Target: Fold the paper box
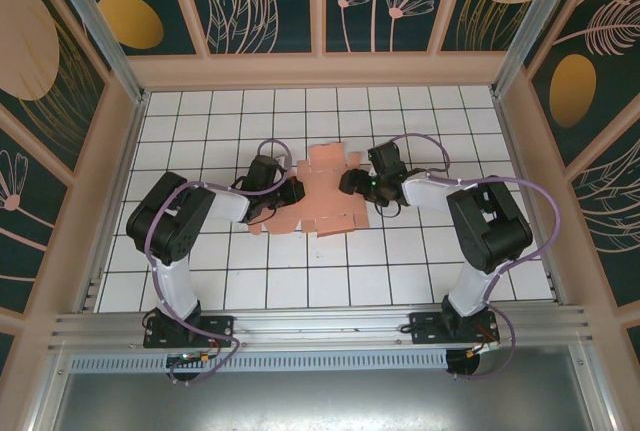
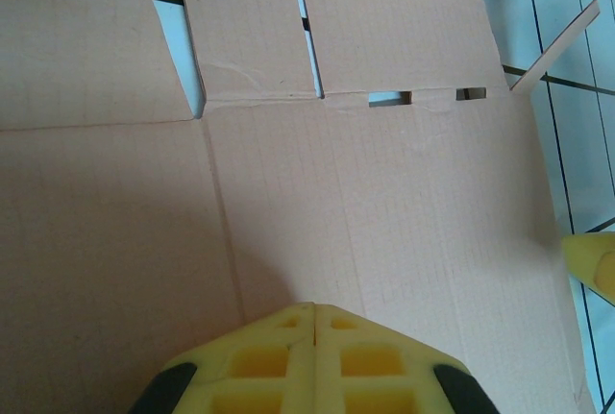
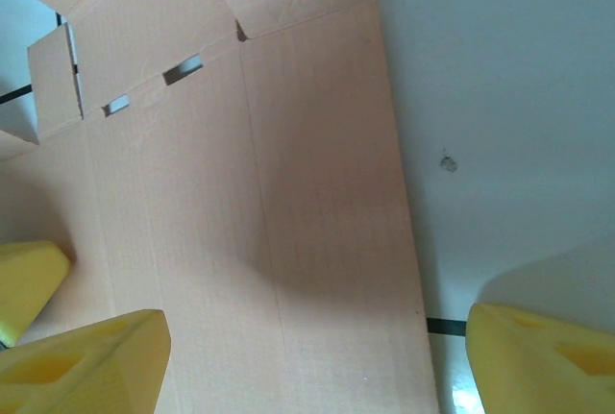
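The paper box (image 1: 325,196) is a flat salmon-pink die-cut sheet lying in the middle of the tiled floor, with both grippers over it. My left gripper (image 1: 297,191) comes in from the left. In the left wrist view it (image 2: 314,306) is shut, nothing between its yellow fingers, its tips low over the sheet's wide panel (image 2: 384,222). My right gripper (image 1: 350,183) comes in from the right. In the right wrist view it (image 3: 317,356) stands open, one finger (image 3: 86,356) over the card (image 3: 288,193), the other (image 3: 543,352) over bare floor past the sheet's edge.
A narrow flap (image 2: 557,44) at the sheet's far corner stands up from the floor. White tiles with dark grout (image 1: 400,261) surround the sheet. Wooden walls (image 1: 320,71) close in the floor at the back and on both sides.
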Tool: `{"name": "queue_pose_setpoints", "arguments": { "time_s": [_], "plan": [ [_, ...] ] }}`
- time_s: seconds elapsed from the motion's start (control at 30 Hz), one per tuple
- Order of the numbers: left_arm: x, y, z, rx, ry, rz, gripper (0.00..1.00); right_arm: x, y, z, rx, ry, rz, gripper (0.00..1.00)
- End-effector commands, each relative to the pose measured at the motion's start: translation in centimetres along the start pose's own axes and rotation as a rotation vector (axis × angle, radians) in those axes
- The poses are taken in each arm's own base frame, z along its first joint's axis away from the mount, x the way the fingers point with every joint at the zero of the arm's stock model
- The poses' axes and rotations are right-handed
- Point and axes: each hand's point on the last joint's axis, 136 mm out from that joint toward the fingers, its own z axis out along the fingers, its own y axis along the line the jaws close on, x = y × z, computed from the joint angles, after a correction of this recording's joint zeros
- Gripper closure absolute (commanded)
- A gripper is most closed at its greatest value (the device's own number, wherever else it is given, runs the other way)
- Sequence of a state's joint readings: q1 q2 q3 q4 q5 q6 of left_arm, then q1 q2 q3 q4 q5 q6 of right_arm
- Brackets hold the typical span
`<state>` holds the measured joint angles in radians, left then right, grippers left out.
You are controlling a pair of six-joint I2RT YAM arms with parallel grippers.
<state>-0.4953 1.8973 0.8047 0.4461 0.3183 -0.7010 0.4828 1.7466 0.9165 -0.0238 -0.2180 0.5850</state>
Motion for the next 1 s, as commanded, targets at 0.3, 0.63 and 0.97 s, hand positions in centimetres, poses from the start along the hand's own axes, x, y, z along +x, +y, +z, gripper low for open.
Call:
{"name": "queue_pose_setpoints", "arguments": {
  "time_s": [0.3,0.63,0.97],
  "plan": [
    [8.7,7.0,-0.1,-0.213,0.264,-0.120,0.95,-0.7,4.9,-2.1,-0.197,-0.040,-0.070,0.20],
    [8.8,7.1,0.1,-0.212,0.270,-0.119,0.95,-1.8,7.3,-5.2,-0.367,-0.118,-0.075,0.28],
    [8.7,6.9,0.1,-0.210,0.272,-0.114,0.94,-2.5,3.7,-3.7,-0.172,-0.154,-0.034,0.73]
  ]
}}
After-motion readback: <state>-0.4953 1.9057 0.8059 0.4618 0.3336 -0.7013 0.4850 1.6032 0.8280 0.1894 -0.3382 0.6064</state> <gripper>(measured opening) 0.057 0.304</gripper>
